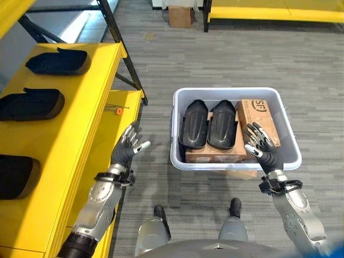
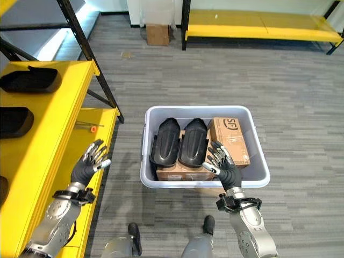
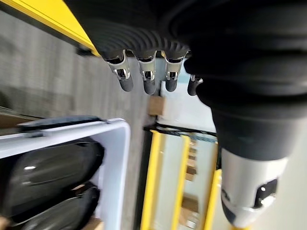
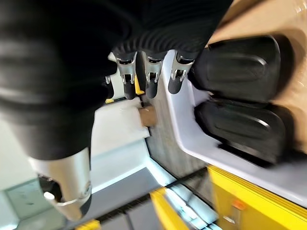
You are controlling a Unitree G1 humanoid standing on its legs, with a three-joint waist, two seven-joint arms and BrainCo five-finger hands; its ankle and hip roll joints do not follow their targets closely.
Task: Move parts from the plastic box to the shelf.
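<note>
Both hands are hanging open and empty: right hand (image 1: 262,146) over the box (image 1: 234,161) rim at 5 o'clock, left hand (image 1: 128,144) by the shelf (image 1: 80,97). Two parts (image 1: 208,124) are sitting inside; I'd reach in low and scoop the nearest.

- The place looked like a warehouse or workshop.
- Yellow shelving (image 1: 64,107) with black steel uprights (image 1: 121,48) stood on grey carpet floor (image 1: 226,59).
- A cardboard carton (image 1: 180,16) sat by a yellow bench (image 2: 258,24).

plastic box (image 1: 231,94): 1 | black parts in box (image 1: 193,126) (image 1: 222,125): 2 | black parts on shelf (image 1: 58,62) (image 1: 29,104) (image 1: 16,176): 3 | cardboard boxes in plastic box (image 1: 258,118) (image 1: 215,156): 2
</note>
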